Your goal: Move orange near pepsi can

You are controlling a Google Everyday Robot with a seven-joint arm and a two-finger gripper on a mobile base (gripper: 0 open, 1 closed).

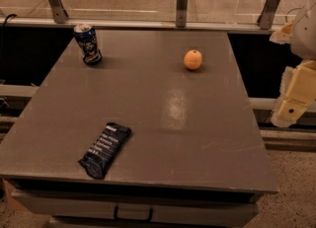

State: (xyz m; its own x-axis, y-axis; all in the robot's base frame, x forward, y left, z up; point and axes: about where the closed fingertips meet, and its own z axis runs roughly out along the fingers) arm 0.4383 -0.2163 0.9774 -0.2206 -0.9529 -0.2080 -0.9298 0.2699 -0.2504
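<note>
The orange [193,59] sits on the grey table [163,123], toward the back right of centre. The pepsi can [88,44], dark blue with a silver top, stands upright at the back left corner, well to the left of the orange. My gripper [290,111] hangs at the right edge of the view, off the table's right side and lower right of the orange, touching nothing.
A flat dark blue snack wrapper [105,149] with white text lies near the table's front left. A glass railing with metal posts [182,5] runs behind the table. A drawer handle [133,214] shows under the front edge.
</note>
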